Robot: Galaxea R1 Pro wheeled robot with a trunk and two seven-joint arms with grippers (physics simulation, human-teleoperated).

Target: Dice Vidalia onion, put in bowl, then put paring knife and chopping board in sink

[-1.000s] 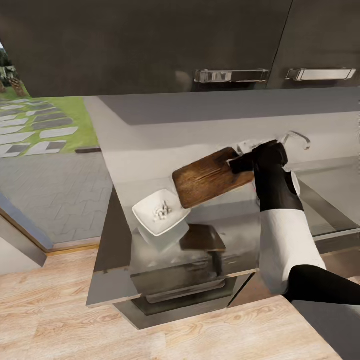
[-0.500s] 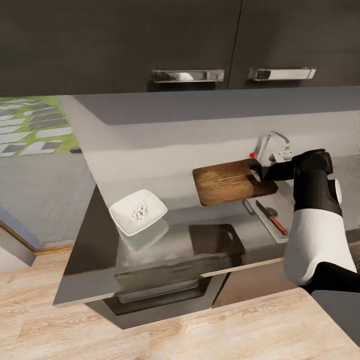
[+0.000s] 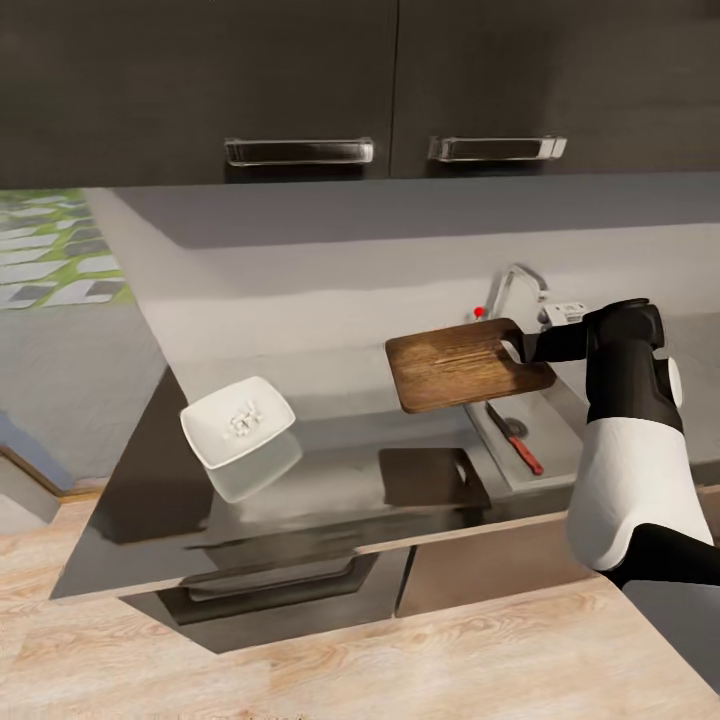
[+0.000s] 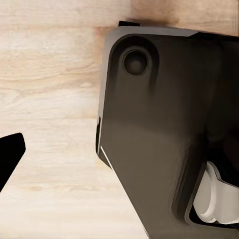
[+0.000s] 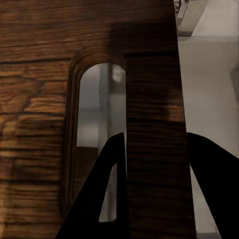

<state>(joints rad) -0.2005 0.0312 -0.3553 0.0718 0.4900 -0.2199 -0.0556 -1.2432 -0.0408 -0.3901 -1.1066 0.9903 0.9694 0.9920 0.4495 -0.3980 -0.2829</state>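
Observation:
My right gripper point(image 3: 524, 349) is shut on the handle end of the chopping board point(image 3: 460, 366), holding it level in the air over the countertop point(image 3: 330, 480) beside the sink point(image 3: 560, 415). In the right wrist view the gripper point(image 5: 155, 149) pinches the strip beside the chopping board's point(image 5: 40, 99) handle slot. The paring knife point(image 3: 516, 442) lies in the sink, red handle toward me. The white bowl point(image 3: 212, 436) sits on the countertop to the left with diced onion point(image 3: 243, 418) in it. In the left wrist view, one black fingertip point(image 4: 10, 155) of my left gripper hangs over the wooden floor.
A chrome tap point(image 3: 508, 285) with a red knob stands behind the sink. Dark wall cabinets point(image 3: 300, 90) with metal handles hang above. An oven front point(image 3: 280, 580) sits under the counter. My own dark base point(image 4: 164, 129) shows below the left wrist.
The whole view has slid leftward as the camera turned, bringing the sink and knife into sight. The board went from tilted to level, still in my right gripper.

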